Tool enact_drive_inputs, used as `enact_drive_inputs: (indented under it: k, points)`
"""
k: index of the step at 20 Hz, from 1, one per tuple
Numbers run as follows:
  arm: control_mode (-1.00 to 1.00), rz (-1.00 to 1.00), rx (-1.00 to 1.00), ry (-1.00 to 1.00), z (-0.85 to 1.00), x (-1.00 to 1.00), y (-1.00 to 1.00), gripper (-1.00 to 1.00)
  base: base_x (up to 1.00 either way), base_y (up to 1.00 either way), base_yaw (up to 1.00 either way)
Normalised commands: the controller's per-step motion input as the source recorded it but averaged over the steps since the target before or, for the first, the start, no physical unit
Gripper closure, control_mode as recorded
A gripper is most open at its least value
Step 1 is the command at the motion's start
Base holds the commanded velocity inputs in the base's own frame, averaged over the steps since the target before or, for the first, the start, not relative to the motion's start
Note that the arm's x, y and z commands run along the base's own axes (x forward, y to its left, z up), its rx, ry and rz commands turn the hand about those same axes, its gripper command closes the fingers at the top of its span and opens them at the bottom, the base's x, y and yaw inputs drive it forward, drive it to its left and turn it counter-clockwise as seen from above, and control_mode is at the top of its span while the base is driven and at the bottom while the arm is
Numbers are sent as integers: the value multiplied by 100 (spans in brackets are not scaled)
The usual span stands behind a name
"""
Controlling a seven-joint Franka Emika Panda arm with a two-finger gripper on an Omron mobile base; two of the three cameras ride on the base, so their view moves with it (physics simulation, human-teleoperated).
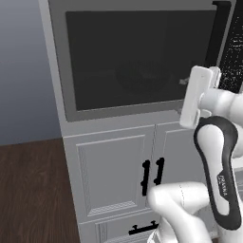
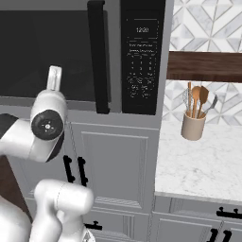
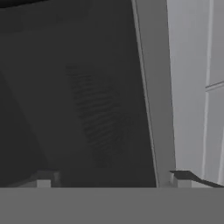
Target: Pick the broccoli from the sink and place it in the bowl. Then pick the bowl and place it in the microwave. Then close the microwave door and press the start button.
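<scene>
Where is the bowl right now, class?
The bowl sits inside the microwave, dimly visible through the dark glass of the closed microwave door in the left base view, left of the black door handle and control panel.

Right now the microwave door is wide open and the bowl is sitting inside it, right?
Not quite. The microwave door is shut, not wide open: in the left base view it lies flat against the front, and its black handle stands right beside the control panel in the right base view. The rest holds: the bowl shows dimly through the dark glass.
</scene>
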Motion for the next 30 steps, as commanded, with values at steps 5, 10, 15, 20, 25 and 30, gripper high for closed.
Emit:
enact_drive_inputs:
  k: [5,10,15,20,25,30]
  points:
    - [-100,3,17,-13,15,-100,-100,-100,0,0,0]
    - [-100,3,18,-7,8,-97,-100,-100,0,0,0]
    - [-100,10,10,-1,-1,-8,-95,-100,0,0,0]
    - [-100,13,0,-3,-3,47,-32,-100,0,0,0]
    - [-100,1,-1,0,-11,57,-1,-100,0,0,0]
    - [-100,0,-1,0,-24,34,0,-100,0,0,0]
